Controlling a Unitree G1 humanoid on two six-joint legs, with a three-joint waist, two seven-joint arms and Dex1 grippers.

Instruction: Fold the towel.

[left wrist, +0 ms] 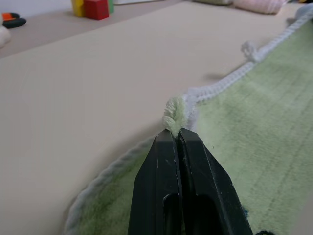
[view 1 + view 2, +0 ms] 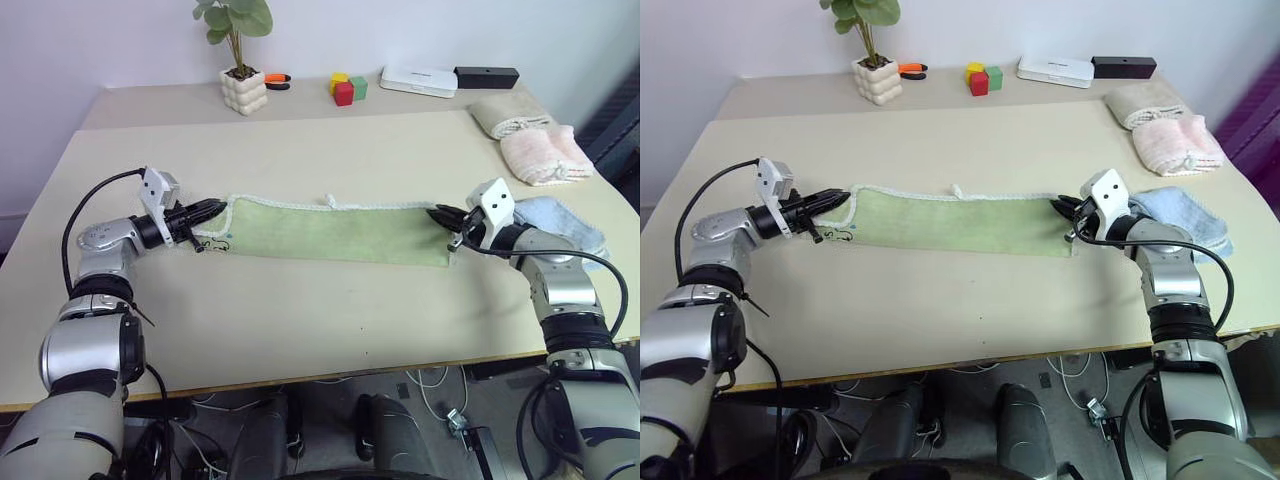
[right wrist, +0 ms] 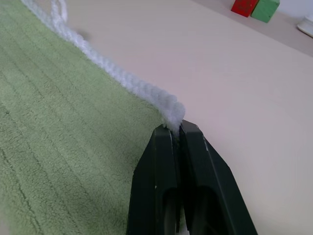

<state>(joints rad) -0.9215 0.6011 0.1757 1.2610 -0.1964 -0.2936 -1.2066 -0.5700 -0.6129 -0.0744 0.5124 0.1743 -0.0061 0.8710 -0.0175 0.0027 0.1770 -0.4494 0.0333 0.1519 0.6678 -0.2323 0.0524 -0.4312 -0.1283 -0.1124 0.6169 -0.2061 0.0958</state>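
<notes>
Toward the table's (image 2: 300,330) left edge, left gripper (image 2: 212,209) clamped on a far corner of the towel (image 2: 330,232) — black fingers pressed together with a small tuft of green terry and white edging pinched at the tips. Between the two grippers, a light green strip stretched flat along the middle of the table, parallel to its near edge, seemingly already doubled lengthwise. Along the far side, white stitched edging and a small white loop (image 2: 329,202); near the left end, a small dark embroidered mark (image 2: 212,243). Toward the right edge, right gripper (image 2: 441,214) likewise shut on the opposite far corner. Probably light, soft and limp — likely to sag and drape once lifted, with no stiffness to hold a shape; corners by the thicker edging look like the surest place to hold. Layers underneath hidden, so thickness of the fold hard to judge. Embroidered mark too small to read. Far right corner partly covered by the right gripper.
</notes>
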